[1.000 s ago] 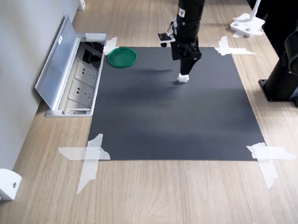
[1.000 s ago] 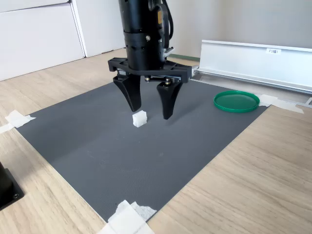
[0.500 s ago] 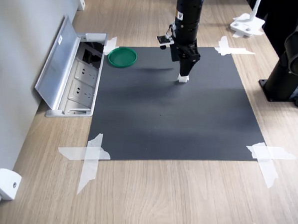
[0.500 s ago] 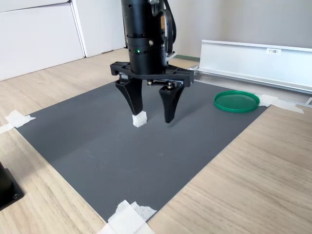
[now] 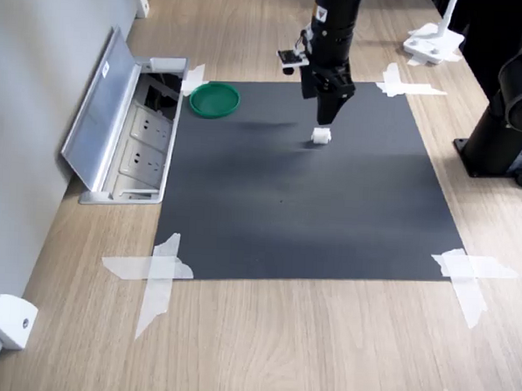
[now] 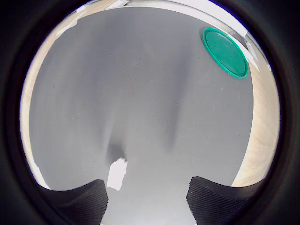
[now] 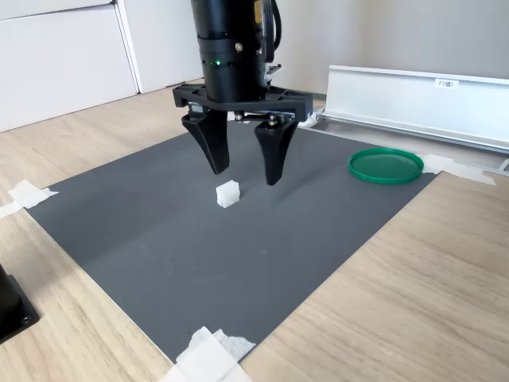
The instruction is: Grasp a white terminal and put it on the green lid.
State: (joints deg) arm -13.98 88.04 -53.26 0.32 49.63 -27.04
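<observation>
We see the gripper [image 7: 243, 173] open, hovering above the mat [image 7: 199, 239]; the white terminal [image 7: 227, 193] lies just below, near one finger, untouched. The green lid [image 7: 386, 165] sits well apart.

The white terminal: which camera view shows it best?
The second exterior view: the white terminal stands clear and sharp on the mat. In the wrist view it is an overexposed blur; in the first exterior view it is tiny.
</observation>
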